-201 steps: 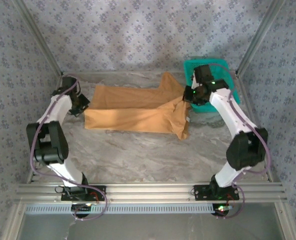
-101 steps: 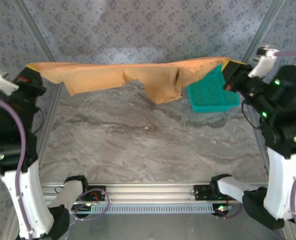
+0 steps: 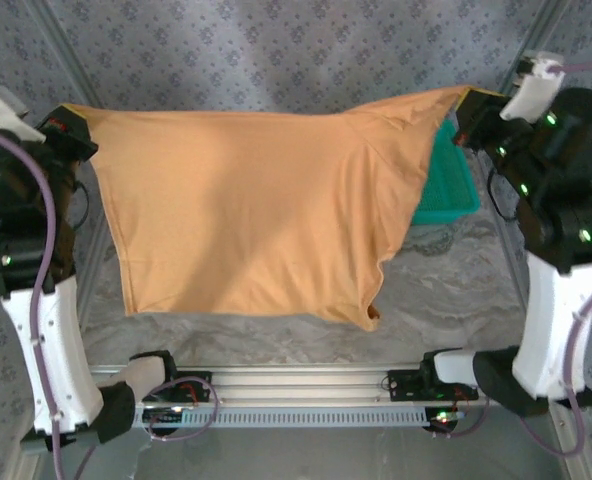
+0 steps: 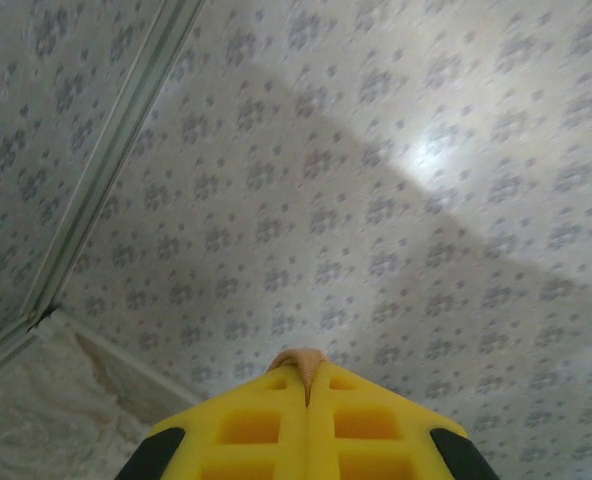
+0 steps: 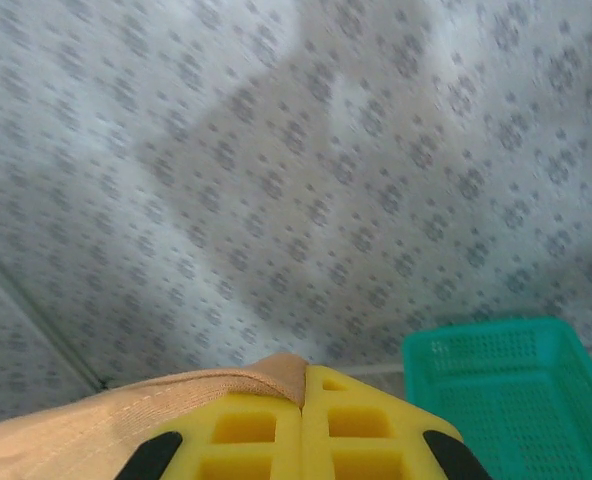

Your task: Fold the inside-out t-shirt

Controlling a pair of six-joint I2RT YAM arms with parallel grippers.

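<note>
The tan-orange t-shirt (image 3: 246, 210) hangs spread wide in the air, stretched between both raised arms, its lower edge near the front rail. My left gripper (image 3: 71, 125) is shut on its upper left corner; a small fold of the t-shirt (image 4: 301, 362) pokes out between the yellow fingers (image 4: 246, 425). My right gripper (image 3: 466, 110) is shut on the upper right corner, with the hemmed edge of the t-shirt (image 5: 156, 400) running off to the left from the closed yellow fingers (image 5: 366, 420).
A teal basket (image 3: 448, 190) stands at the back right of the marble table (image 3: 456, 290), partly behind the hanging cloth; the basket (image 5: 516, 390) lies below the right gripper. Patterned walls and metal frame posts close in the space.
A second ago the shirt lay folded on the table with both grippers low at its ends. Both arms rose with it, and it has now dropped open into a full hanging sheet.
</note>
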